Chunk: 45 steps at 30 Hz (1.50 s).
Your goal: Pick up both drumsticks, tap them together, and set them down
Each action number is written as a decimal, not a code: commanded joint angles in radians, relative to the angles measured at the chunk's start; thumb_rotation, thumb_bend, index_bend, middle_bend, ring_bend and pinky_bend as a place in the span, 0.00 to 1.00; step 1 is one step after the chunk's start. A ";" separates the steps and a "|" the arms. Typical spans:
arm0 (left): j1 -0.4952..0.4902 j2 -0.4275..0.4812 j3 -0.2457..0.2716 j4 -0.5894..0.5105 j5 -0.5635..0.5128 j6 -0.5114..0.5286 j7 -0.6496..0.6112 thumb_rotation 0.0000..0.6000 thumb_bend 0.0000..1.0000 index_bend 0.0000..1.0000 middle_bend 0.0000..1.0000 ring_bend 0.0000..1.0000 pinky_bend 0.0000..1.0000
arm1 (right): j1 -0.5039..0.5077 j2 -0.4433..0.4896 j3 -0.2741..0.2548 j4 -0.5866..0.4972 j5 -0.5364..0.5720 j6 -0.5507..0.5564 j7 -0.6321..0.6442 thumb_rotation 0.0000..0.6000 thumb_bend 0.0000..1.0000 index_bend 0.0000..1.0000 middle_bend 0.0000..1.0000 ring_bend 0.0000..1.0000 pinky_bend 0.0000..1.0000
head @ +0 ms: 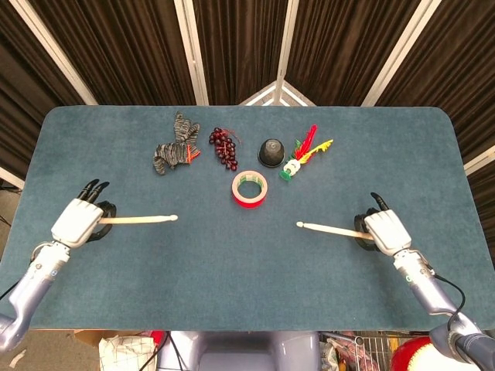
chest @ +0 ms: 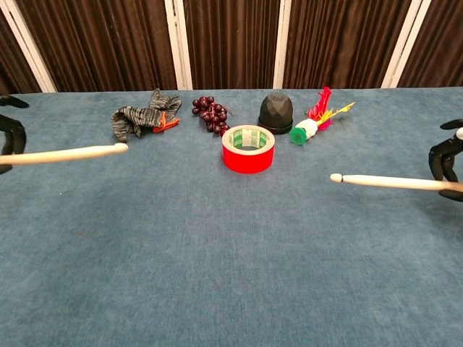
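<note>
A drumstick [head: 138, 219] is gripped in the left hand [head: 77, 222], tip jutting past its fingers. Another drumstick [head: 331, 229] is likewise clasped by the right hand [head: 384, 230]; only dark fingers [chest: 443, 157] are caught in the chest view

Both the left hand [head: 77, 222] and the right hand [head: 387, 230] have glossy white shells over the back and black fingers [head: 91, 188]. Silver-grey jointed forearms lead off from the wrists, and a thin black cable runs along the right one.
</note>
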 commanded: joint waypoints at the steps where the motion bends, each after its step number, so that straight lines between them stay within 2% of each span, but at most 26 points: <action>1: -0.011 -0.007 0.000 -0.005 -0.013 -0.035 0.037 1.00 0.53 0.60 0.59 0.08 0.00 | -0.009 -0.026 -0.006 0.044 -0.009 0.005 0.035 1.00 0.48 0.81 0.63 0.43 0.04; 6: -0.013 -0.023 -0.017 -0.022 -0.062 -0.081 0.099 1.00 0.53 0.59 0.59 0.08 0.00 | -0.010 -0.042 -0.008 0.084 -0.015 0.000 0.061 1.00 0.48 0.81 0.63 0.43 0.04; 13: -0.030 -0.100 -0.052 0.003 -0.134 -0.149 0.157 1.00 0.53 0.59 0.58 0.08 0.00 | -0.012 -0.051 -0.008 0.118 -0.019 -0.003 0.091 1.00 0.48 0.81 0.63 0.43 0.04; 19: -0.060 -0.161 -0.069 0.045 -0.134 -0.165 0.172 1.00 0.53 0.59 0.58 0.08 0.00 | -0.015 -0.061 -0.009 0.151 -0.021 -0.007 0.109 1.00 0.48 0.81 0.63 0.43 0.04; 31: -0.090 -0.188 -0.056 0.058 -0.091 -0.158 0.199 1.00 0.53 0.58 0.56 0.08 0.00 | -0.022 -0.072 -0.031 0.218 -0.063 0.042 0.161 1.00 0.48 0.81 0.63 0.43 0.04; 39: -0.090 -0.188 -0.042 0.050 -0.106 -0.195 0.236 1.00 0.51 0.51 0.54 0.07 0.00 | -0.024 -0.083 -0.036 0.232 -0.072 0.048 0.176 1.00 0.48 0.81 0.63 0.43 0.04; 45: -0.090 -0.185 -0.048 0.033 -0.132 -0.215 0.269 1.00 0.51 0.40 0.46 0.03 0.00 | -0.023 -0.081 -0.033 0.234 -0.069 0.043 0.180 1.00 0.48 0.81 0.63 0.43 0.04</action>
